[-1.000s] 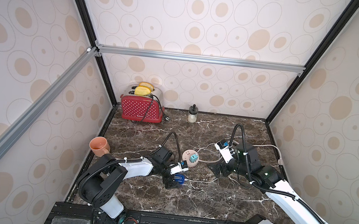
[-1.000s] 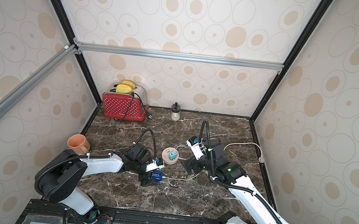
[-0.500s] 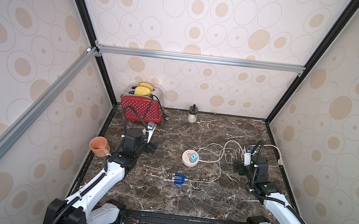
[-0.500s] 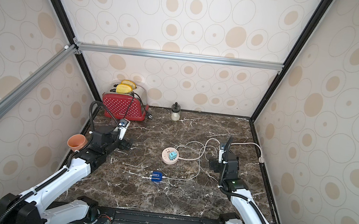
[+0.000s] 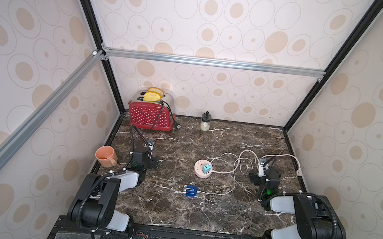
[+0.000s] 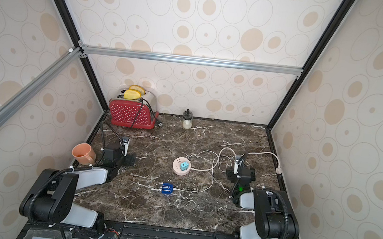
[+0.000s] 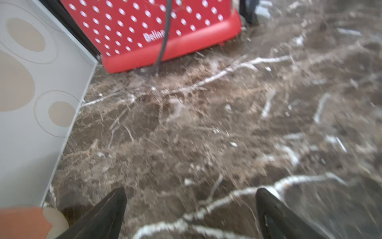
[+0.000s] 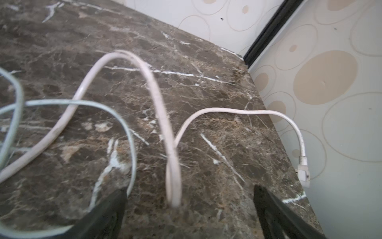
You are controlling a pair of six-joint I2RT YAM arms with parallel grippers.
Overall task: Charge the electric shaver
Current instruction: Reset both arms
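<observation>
The electric shaver [image 5: 190,190] [image 6: 167,188], small and dark blue with pale stripes, lies flat near the middle of the marble table. A thin white cable [image 5: 232,178] [image 8: 128,134] reaches its right end and loops back toward the teal adapter [image 5: 205,168] [image 6: 184,166], which sits on the round pink power strip [image 5: 198,173] [image 6: 178,171]. My left gripper [image 5: 150,162] [image 6: 128,158] [image 7: 191,207] stands open and empty at the table's left side. My right gripper [image 5: 261,176] [image 6: 238,173] [image 8: 190,207] is open over loose cable at the right. Both are well apart from the shaver.
A red toaster [image 5: 150,117] [image 7: 155,31] with bread stands at the back left. An orange mug [image 5: 106,155] [image 7: 22,223] sits by the left wall, and a small jar [image 5: 205,121] at the back. The strip's thick cord [image 8: 157,99] ends in a plug [image 5: 298,172] [image 8: 303,171] by the right wall.
Both arms have pulled back from the table's middle to its sides. The left gripper left the shaver's spot and the right one left the power strip. The shaver stayed put.
</observation>
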